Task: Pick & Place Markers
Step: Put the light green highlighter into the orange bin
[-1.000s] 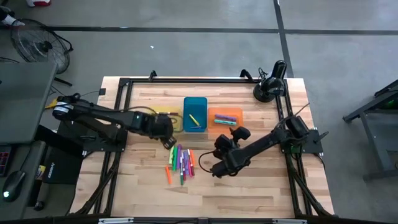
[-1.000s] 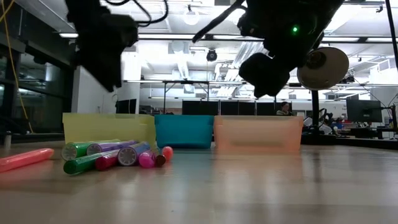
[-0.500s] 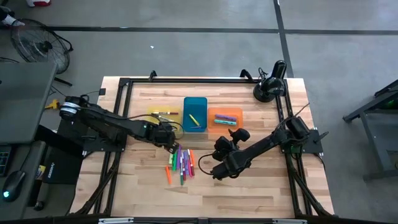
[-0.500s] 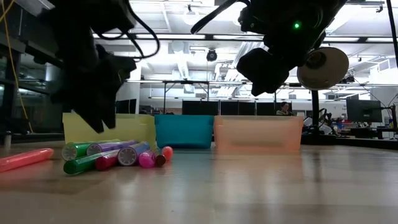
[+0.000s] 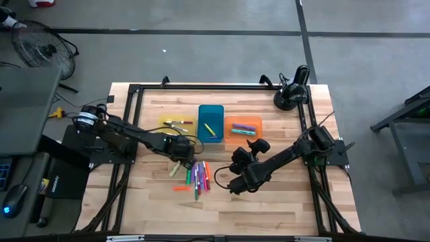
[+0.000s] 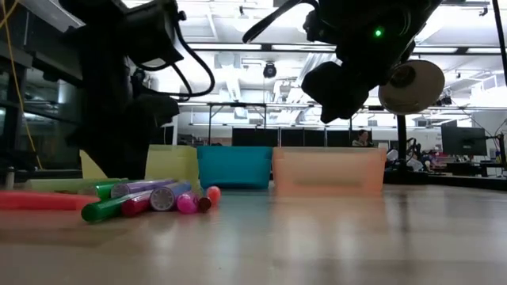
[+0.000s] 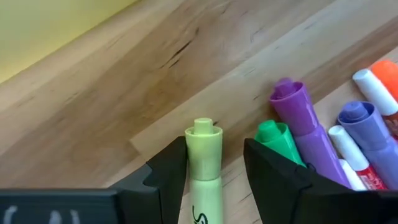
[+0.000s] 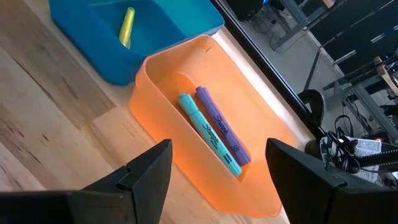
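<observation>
At the marker pile (image 5: 196, 176) edge nearest the yellow tray (image 5: 176, 126), left gripper (image 7: 214, 163) brackets 1 light-green marker (image 7: 204, 163), fingers apart, unclamped; grasp step; next: close, lift; right gripper (image 8: 217, 163) spread, empty, in front of orange tray (image 8: 186, 93).

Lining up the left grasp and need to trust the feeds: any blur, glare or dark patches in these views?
Left wrist view: sharp on the light green marker between the left gripper fingers. Low view: both arms are dark silhouettes against bright ceiling lights; the markers look soft, the near table blurred. Right wrist view: glare along the orange tray rim.
</observation>
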Controlling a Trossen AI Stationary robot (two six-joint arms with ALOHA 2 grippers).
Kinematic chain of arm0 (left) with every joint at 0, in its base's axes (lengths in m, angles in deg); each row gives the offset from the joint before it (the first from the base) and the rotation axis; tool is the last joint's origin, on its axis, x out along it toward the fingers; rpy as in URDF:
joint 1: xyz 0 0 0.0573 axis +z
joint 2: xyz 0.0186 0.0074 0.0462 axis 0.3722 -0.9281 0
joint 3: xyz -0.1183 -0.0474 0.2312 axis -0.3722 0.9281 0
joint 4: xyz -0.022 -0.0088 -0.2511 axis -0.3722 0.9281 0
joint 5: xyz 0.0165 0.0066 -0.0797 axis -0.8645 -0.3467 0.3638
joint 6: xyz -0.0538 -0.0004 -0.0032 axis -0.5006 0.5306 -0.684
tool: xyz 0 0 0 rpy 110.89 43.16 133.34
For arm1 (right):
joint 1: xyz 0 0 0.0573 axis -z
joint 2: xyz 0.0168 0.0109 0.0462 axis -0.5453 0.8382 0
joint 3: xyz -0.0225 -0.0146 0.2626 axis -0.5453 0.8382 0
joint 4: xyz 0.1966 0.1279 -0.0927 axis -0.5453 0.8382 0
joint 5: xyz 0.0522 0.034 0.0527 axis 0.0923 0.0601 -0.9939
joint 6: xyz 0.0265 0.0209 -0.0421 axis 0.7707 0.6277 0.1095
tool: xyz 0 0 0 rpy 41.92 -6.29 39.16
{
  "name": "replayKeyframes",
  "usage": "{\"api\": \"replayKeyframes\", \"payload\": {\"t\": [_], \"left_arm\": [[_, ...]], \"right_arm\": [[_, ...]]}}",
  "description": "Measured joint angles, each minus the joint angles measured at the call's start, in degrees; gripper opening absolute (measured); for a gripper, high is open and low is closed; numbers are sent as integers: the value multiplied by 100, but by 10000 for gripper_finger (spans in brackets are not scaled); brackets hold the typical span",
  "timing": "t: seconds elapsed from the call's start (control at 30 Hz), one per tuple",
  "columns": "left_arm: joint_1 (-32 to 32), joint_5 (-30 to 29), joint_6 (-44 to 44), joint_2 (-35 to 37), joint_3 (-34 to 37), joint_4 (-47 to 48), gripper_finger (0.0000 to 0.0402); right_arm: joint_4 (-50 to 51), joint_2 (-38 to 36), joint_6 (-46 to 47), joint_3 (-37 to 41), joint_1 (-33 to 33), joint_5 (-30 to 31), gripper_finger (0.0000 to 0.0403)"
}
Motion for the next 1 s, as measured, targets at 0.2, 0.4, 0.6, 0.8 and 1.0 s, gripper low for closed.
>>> {"api": "replayKeyframes", "payload": {"t": [0.2, 0.4, 0.6, 0.8, 1.0], "left_arm": [[-116, 48, 204, -21, -158, 439, 158], [-244, 90, 268, -21, -166, 540, 158], [-267, 122, 305, -39, -168, 636, 158], [-269, 135, 325, -41, -164, 640, 158], [-269, 131, 488, -42, -160, 648, 158]], "right_arm": [[-3, 0, -41, 0, 0, -16, 248], [-2, 0, -43, 0, 0, -21, 248], [-4, 0, -43, 0, 0, -50, 248], [-4, 0, -43, 0, -2, -62, 248], [-3, 0, -67, 0, 0, -68, 248]]}}
